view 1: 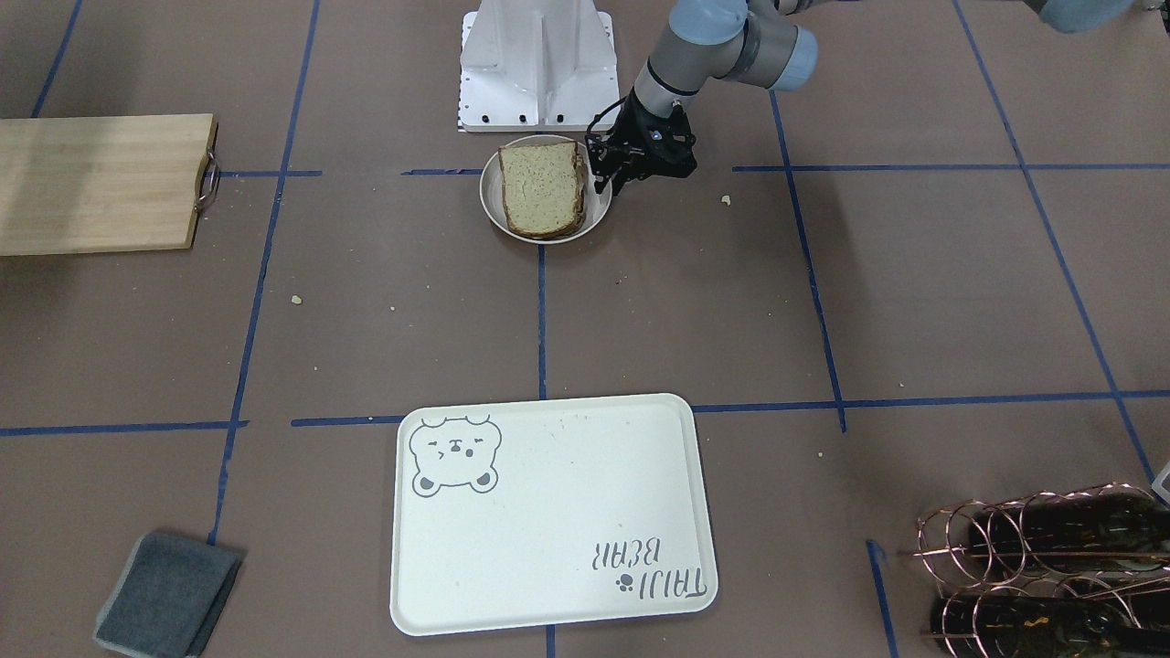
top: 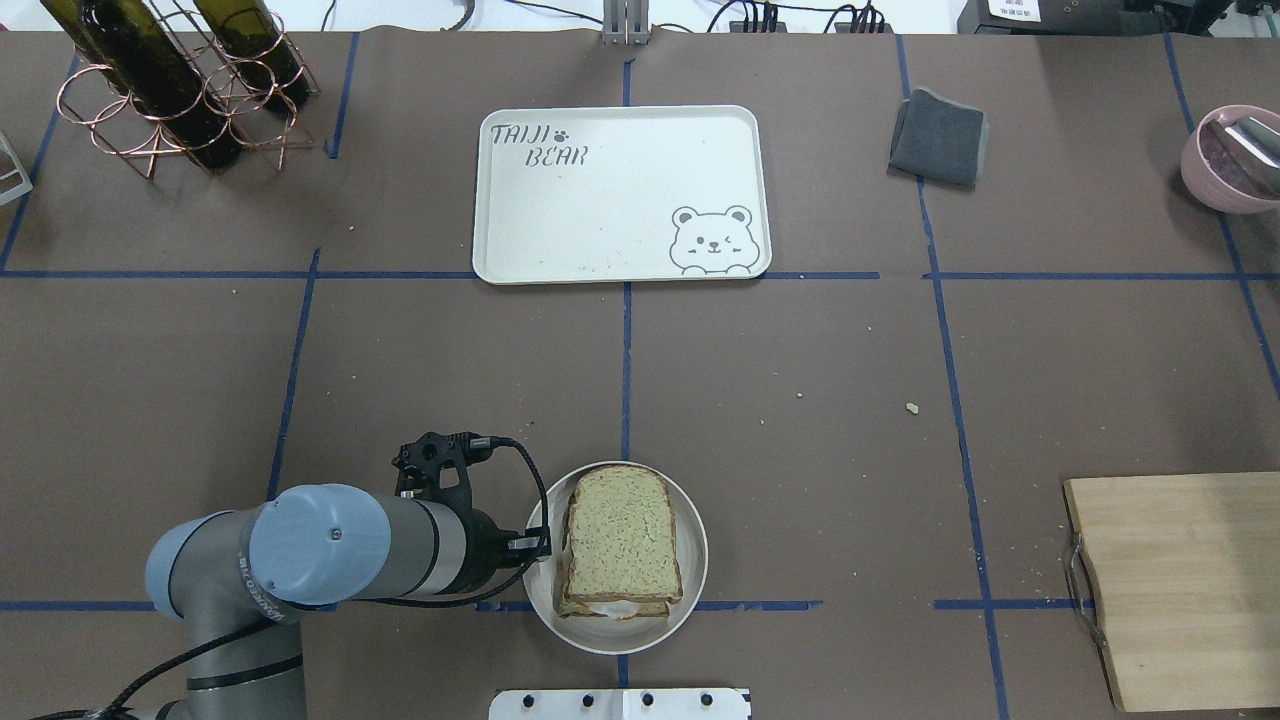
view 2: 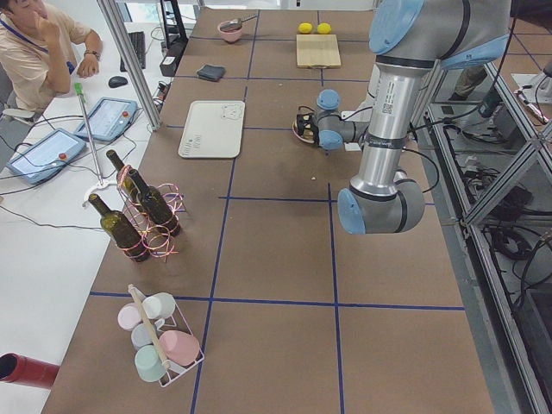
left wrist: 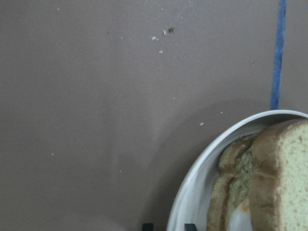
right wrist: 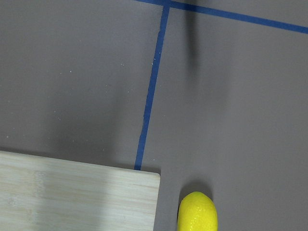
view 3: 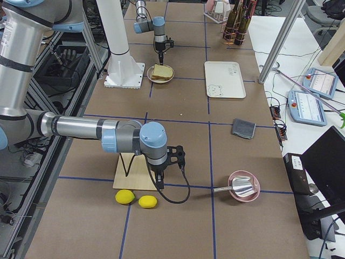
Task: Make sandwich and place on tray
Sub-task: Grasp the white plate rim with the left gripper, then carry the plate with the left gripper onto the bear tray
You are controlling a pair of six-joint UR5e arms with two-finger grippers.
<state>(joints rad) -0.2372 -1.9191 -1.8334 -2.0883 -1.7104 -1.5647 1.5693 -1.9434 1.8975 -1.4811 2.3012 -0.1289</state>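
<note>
The sandwich (view 1: 541,187), two tan slices with white egg showing at one edge, lies on the round cream plate (view 1: 491,196) just in front of the robot base. It also shows in the overhead view (top: 620,540). My left gripper (view 1: 606,183) points down at the plate's rim. In the left wrist view its two fingertips (left wrist: 147,226) stand close together astride the rim (left wrist: 192,192), still closing on it. The plate rests on the table. The tray (view 1: 548,512) with the bear drawing lies bare across the table. My right gripper (view 3: 161,177) hangs by the cutting board; I cannot tell its state.
A wooden cutting board (top: 1180,590) lies at the robot's right, with two lemons (view 3: 125,197) beside it. A grey cloth (top: 940,135) and a pink bowl (top: 1230,160) are at the far right. A copper rack of wine bottles (top: 170,90) stands at the far left.
</note>
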